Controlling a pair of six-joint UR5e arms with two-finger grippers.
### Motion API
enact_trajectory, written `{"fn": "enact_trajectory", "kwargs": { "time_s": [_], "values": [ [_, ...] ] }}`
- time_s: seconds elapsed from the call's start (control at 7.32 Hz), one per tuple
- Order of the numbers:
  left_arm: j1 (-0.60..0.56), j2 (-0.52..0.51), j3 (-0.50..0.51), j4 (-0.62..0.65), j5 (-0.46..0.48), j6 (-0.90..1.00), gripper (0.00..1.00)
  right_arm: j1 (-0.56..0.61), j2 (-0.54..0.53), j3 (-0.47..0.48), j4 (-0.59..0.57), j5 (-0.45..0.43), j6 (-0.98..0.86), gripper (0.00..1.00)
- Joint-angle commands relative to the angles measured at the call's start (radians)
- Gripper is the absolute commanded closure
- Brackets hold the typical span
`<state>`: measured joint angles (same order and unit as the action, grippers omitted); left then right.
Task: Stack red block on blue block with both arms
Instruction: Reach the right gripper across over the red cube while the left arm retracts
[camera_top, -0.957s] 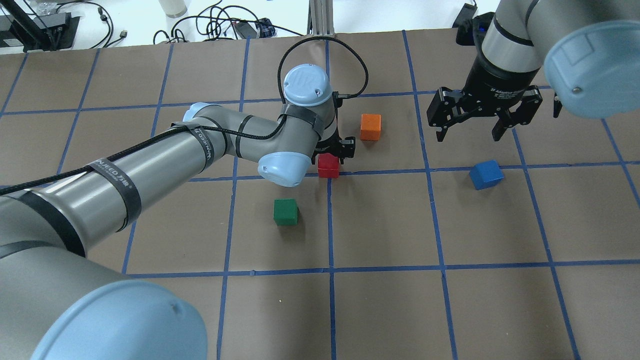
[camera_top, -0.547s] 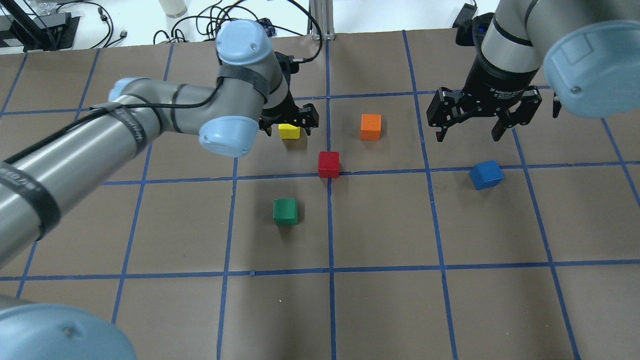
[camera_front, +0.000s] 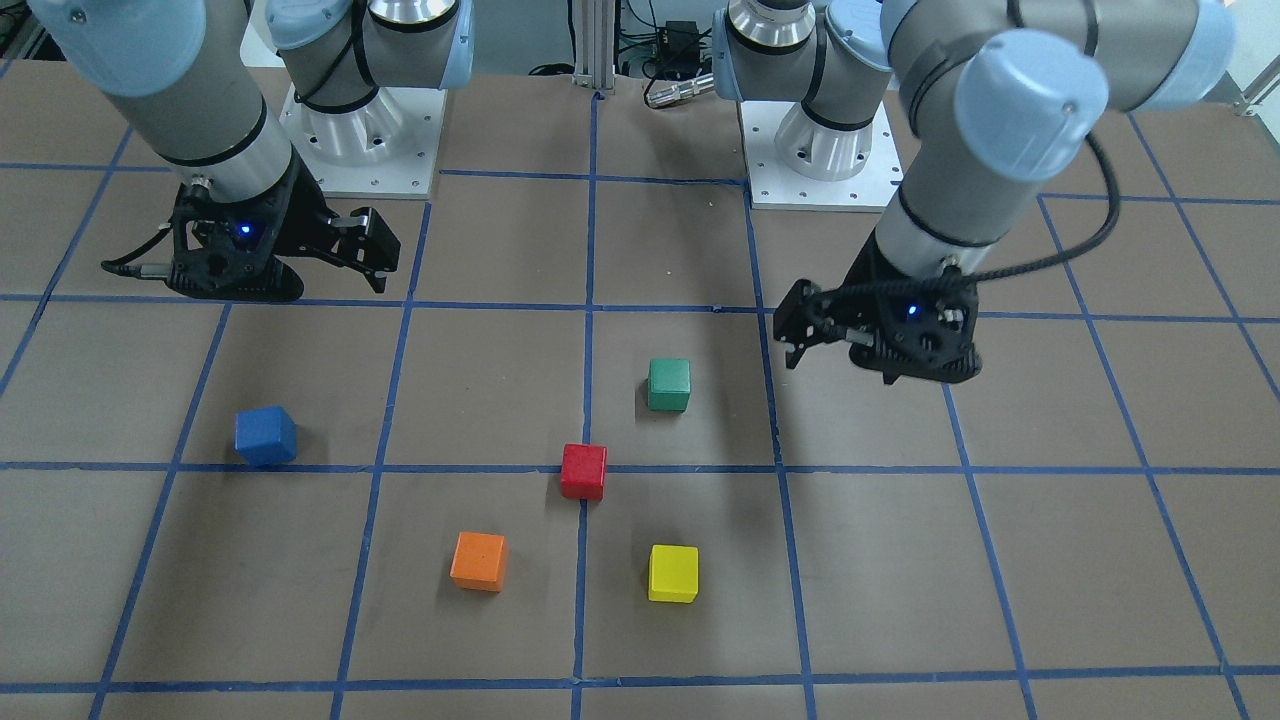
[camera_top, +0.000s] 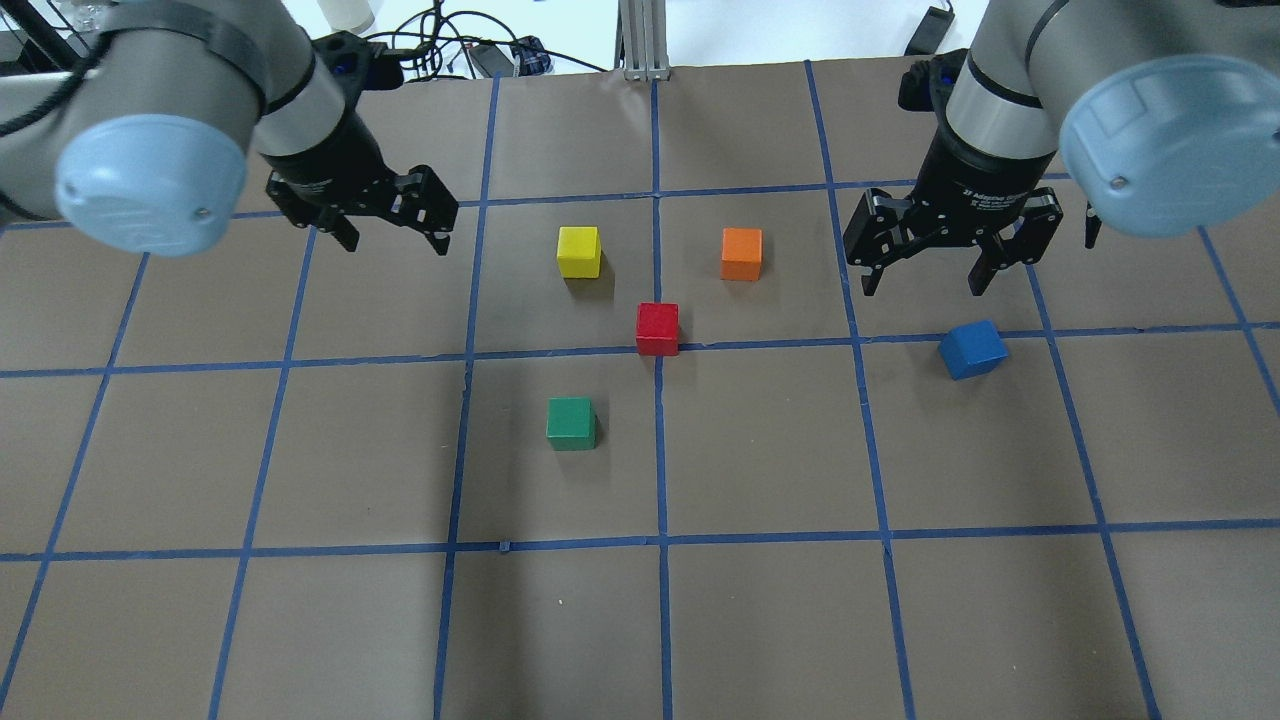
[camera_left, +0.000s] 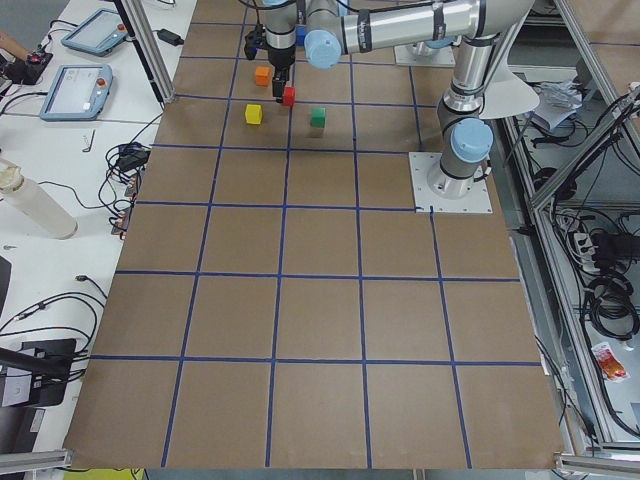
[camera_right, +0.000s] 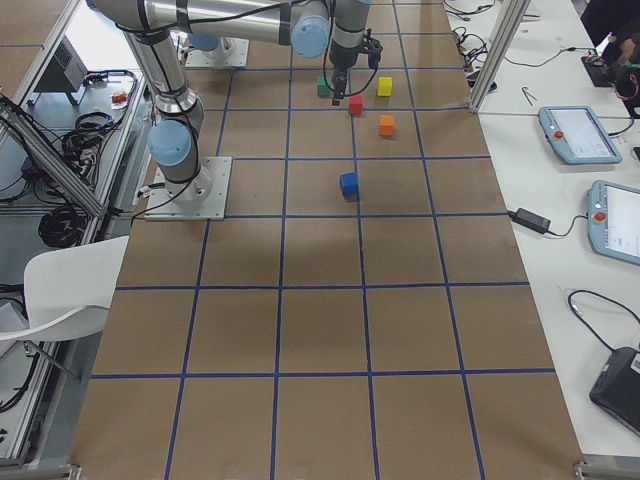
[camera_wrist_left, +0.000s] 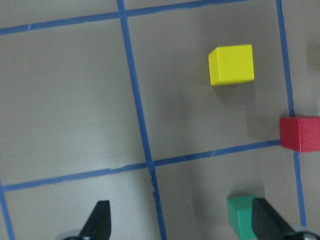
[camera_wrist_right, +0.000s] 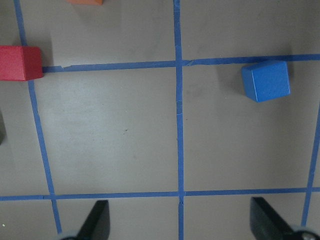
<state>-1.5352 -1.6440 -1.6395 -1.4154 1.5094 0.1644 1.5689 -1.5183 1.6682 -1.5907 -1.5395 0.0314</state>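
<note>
The red block (camera_top: 657, 328) sits on the table near its middle, on a blue tape line; it also shows in the front view (camera_front: 583, 471) and at the edge of both wrist views (camera_wrist_left: 300, 133) (camera_wrist_right: 20, 63). The blue block (camera_top: 972, 349) lies to its right, slightly turned (camera_wrist_right: 266, 80) (camera_front: 265, 436). My left gripper (camera_top: 395, 240) hangs open and empty, well to the left of the red block and farther back. My right gripper (camera_top: 920, 285) hangs open and empty, just behind the blue block and a little to its left.
A yellow block (camera_top: 579, 251) and an orange block (camera_top: 741, 253) sit behind the red one. A green block (camera_top: 571, 423) sits in front of it to the left. The brown table (camera_top: 760, 620) carries a blue tape grid. Cables lie beyond its far edge.
My left arm has swung away from the red block, back and far to the left, uncovering the yellow block. The red block stayed on the table. My right gripper shifted slightly.
</note>
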Motion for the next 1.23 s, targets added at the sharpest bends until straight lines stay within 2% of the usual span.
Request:
{"fn": "enact_trajectory", "kwargs": {
  "time_s": [0.0,0.14,0.27,0.41,0.55,1.09],
  "values": [
    [0.014,0.151,0.007,-0.105,0.017,0.001,0.00,0.010,0.049,0.005,-0.011,0.028,0.008,0.00],
    [0.010,0.195,0.010,-0.128,0.063,0.000,0.00,0.037,0.064,0.005,-0.046,0.095,0.011,0.00],
    [0.012,0.208,0.019,-0.144,0.080,-0.003,0.00,0.080,0.105,0.005,-0.130,0.125,0.013,0.00],
    [0.013,0.187,0.024,-0.142,0.048,-0.008,0.00,0.133,0.131,0.005,-0.197,0.111,0.018,0.00],
    [0.014,0.176,0.032,-0.139,-0.025,-0.020,0.00,0.175,0.154,0.004,-0.257,0.116,0.028,0.00],
    [0.015,0.188,0.032,-0.151,0.038,-0.032,0.00,0.282,0.295,-0.004,-0.430,0.105,0.203,0.00]
  ]
}}
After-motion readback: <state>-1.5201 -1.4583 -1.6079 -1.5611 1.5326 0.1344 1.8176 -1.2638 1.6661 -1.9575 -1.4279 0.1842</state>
